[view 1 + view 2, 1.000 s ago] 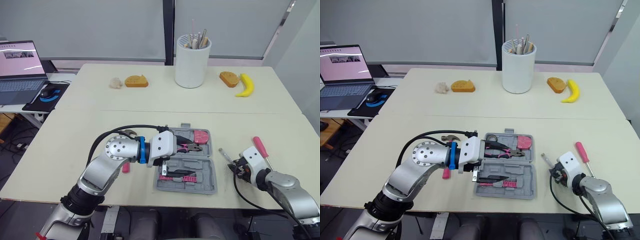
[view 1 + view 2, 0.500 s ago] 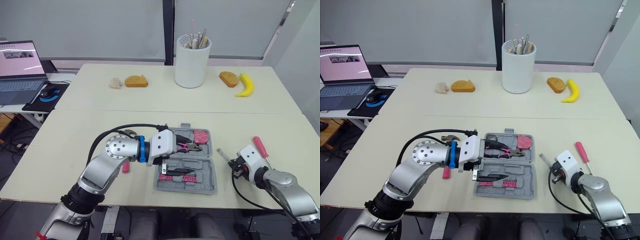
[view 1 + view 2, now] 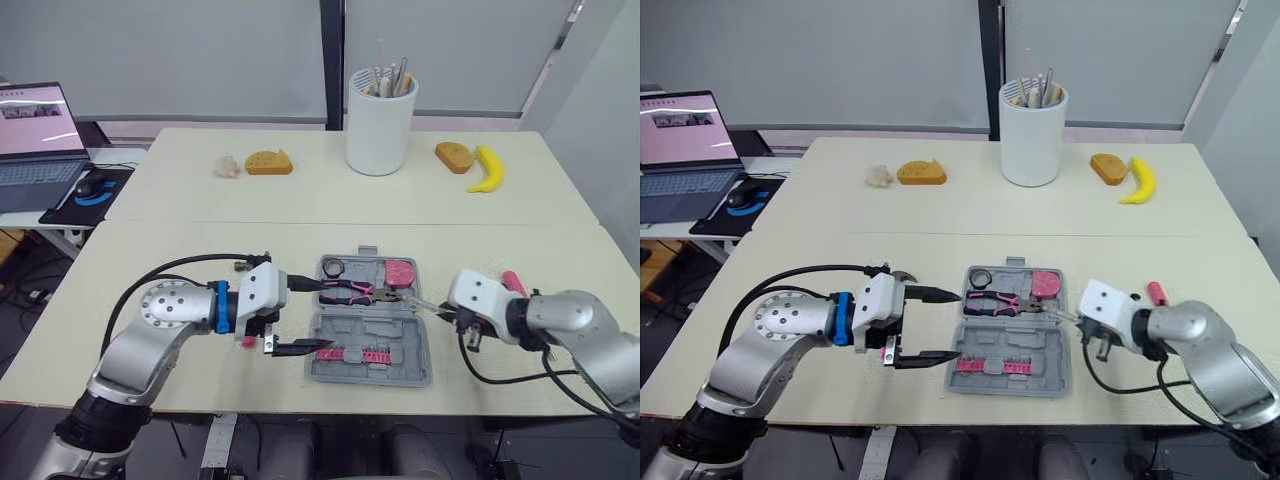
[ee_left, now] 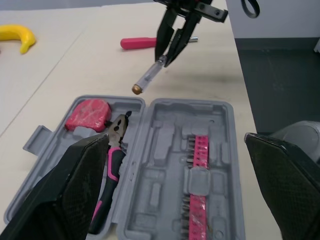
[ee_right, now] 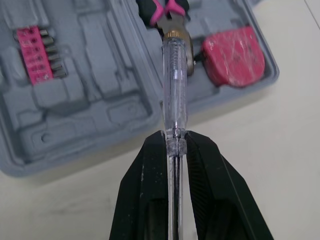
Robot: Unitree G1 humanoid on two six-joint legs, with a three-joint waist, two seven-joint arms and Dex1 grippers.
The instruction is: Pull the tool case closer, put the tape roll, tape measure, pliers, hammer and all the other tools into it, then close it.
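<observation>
Tool case (image 3: 402, 332) lies open between the spread left gripper (image 3: 959, 324) and right gripper (image 5: 174, 142) pinching a clear screwdriver (image 5: 174, 85).

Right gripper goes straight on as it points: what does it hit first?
Probably the pliers in the tool case; the clear screwdriver in the right gripper points at their head. Height unclear.

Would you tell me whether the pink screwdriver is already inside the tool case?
No, the pink screwdriver lies on the table, outside the tool case.

Grey tool case (image 3: 405, 340) lies open — pink-handled pliers (image 3: 352, 291) inside.
</observation>
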